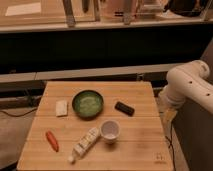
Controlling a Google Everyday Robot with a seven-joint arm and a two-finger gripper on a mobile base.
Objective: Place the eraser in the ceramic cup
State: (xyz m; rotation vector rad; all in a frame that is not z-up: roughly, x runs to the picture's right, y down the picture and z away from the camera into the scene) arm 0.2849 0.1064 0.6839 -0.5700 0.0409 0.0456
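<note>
The eraser [124, 108], a small black oblong block, lies flat on the wooden table [145, 150], right of the green bowl. The ceramic cup [110, 131], small, round and white with a pale inside, stands upright in front of the bowl, below and left of the eraser, apart from it. Nothing shows inside the cup. Only the white arm [187, 86] shows, at the right edge beside the table. My gripper is out of view.
A wide dark-green bowl [87, 103] sits mid-table. A pale cream block [61, 107] lies left of it. A white bottle [85, 143] lies on its side just left of the cup. An orange carrot [52, 140] lies front left. A dark shelf stands behind the table.
</note>
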